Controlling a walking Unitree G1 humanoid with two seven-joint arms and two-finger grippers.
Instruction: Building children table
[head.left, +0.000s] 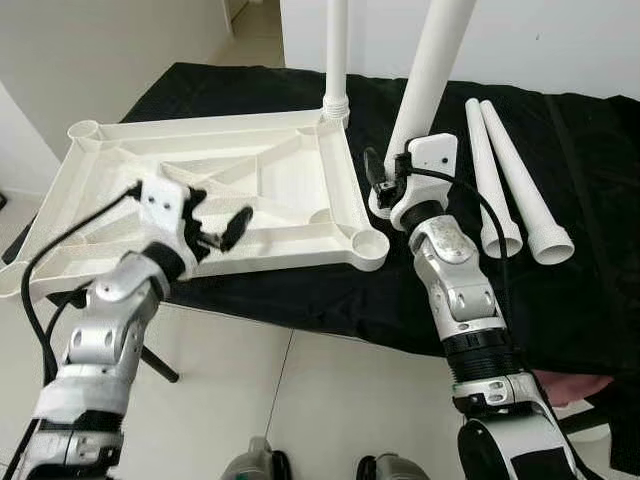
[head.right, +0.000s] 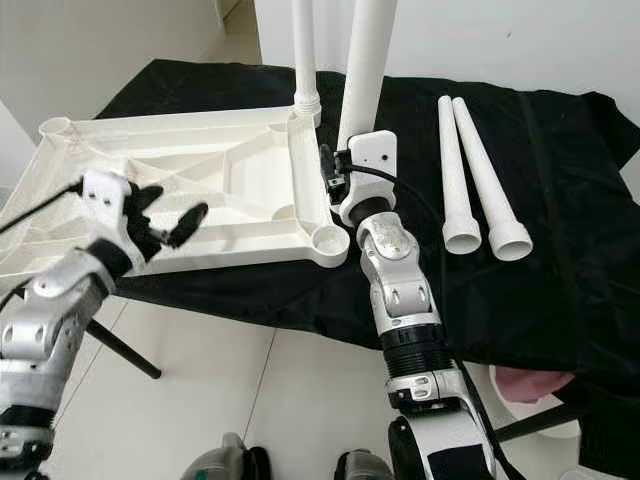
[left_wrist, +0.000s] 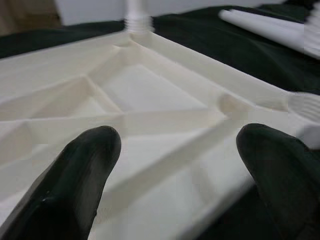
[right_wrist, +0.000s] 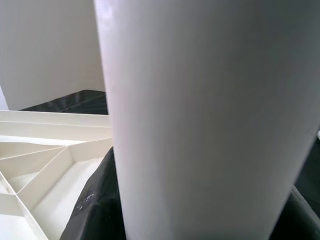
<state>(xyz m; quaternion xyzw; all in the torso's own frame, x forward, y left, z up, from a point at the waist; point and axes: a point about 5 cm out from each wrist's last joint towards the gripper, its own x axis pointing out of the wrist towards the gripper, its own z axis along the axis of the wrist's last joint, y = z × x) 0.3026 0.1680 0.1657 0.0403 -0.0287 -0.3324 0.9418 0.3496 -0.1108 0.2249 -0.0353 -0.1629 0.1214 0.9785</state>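
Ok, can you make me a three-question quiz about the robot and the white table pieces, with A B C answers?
1. Where do the two loose legs lie?
A. On the black cloth, to the robot's right of the tabletop
B. On the floor
C. Inside the tabletop

2. How many legs already stand in a corner of the upside-down tabletop?
A. None
B. One
C. Three

3. What is the right end effector doing?
A. Hanging idle
B. Pressing on the cloth
C. Gripping a white leg held upright

Answers:
1 A: both lie side by side on the cloth.
2 B: one fitted leg rises from the far corner.
3 C: its fingers close around the leg near the lower end, while the left end effector hovers open over the tabletop.
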